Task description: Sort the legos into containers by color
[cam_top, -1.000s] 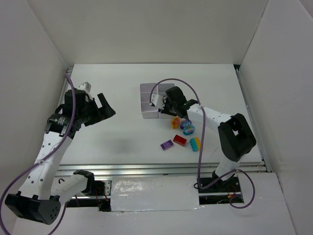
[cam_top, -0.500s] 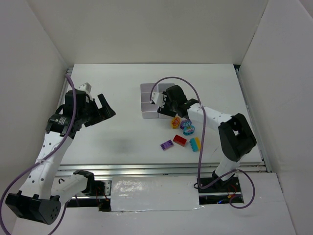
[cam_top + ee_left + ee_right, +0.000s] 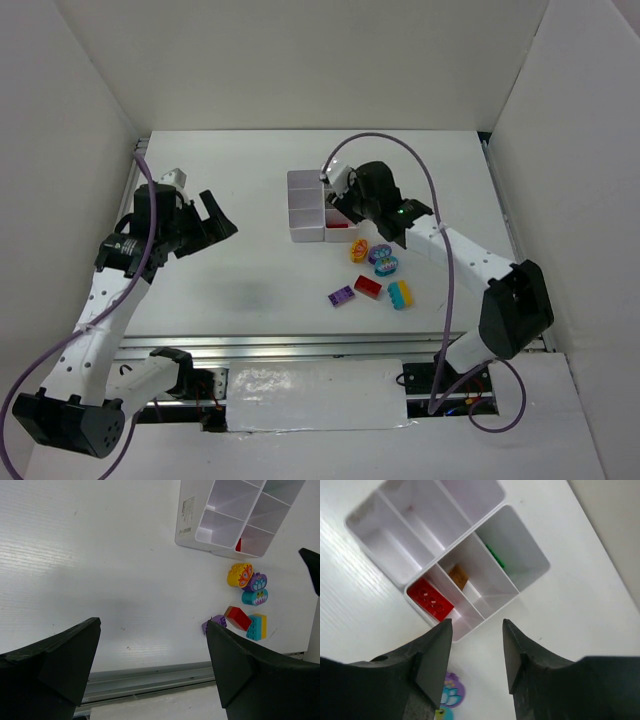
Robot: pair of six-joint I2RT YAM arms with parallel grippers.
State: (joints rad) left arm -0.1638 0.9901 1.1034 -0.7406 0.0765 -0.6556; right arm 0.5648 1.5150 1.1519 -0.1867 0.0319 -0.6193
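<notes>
Seemingly empty, left fingers (image 3: 50, 655) gape, right fingers (image 3: 431, 655) part narrowly above glossy boxy containers (image 3: 185, 519).

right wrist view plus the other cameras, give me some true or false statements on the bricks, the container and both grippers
1. A red brick lies in a compartment of the container. True.
2. The green brick lies outside the container. False: it sits in an end compartment.
3. The right gripper holds a brick. False: its jaws stand apart with nothing between them.
4. The left gripper is open. True.
5. A second red brick lies on the table, outside the container. True.
</notes>
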